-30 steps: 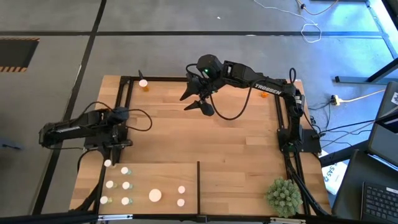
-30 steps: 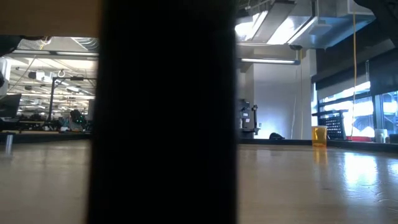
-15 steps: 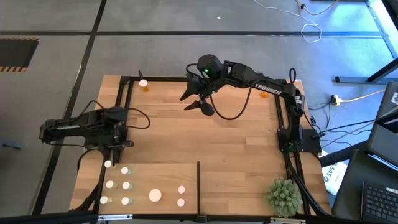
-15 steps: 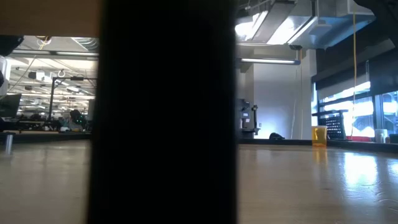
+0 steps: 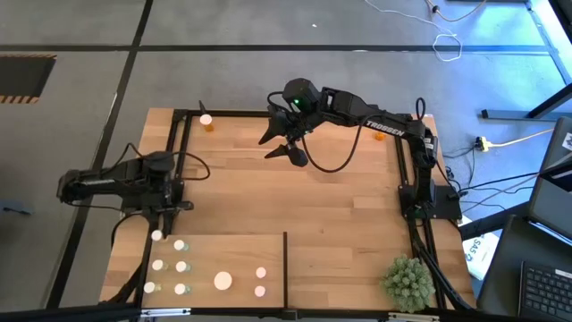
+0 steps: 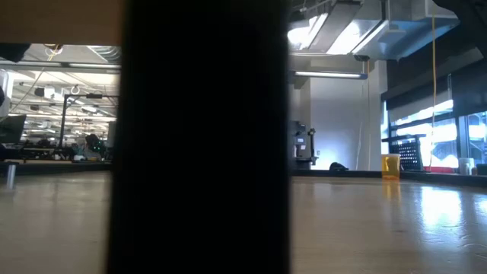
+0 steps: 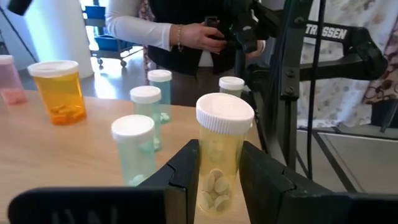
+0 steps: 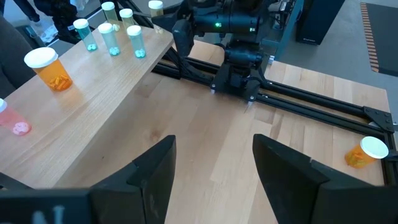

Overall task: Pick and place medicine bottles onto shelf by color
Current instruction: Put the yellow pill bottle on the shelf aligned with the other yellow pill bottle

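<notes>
From overhead, the left gripper sits at the near-left side of the table, just at the far-left corner of the shelf, and a white cap shows right under its tip. The shelf's thin dark divider stands upright, with all the placed medicine bottles grouped to its left. The right gripper hovers over the far middle of the table with its fingers spread and nothing between them. A lone orange bottle stands at the far-left corner, and a spiky green plant ball sits at the near-right corner. The table-level camera is mostly blocked by a broad dark shape, probably the divider; past it another orange bottle shows small on the far edge. The left wrist camera shows the left gripper's fingers pinched against a pale yellowish bottle with a white cap and tablets inside, greenish bottles and a wider orange one close behind, and a person in a white sleeve beyond the table. The right wrist camera shows its own fingers parted and empty above bare planks.
</notes>
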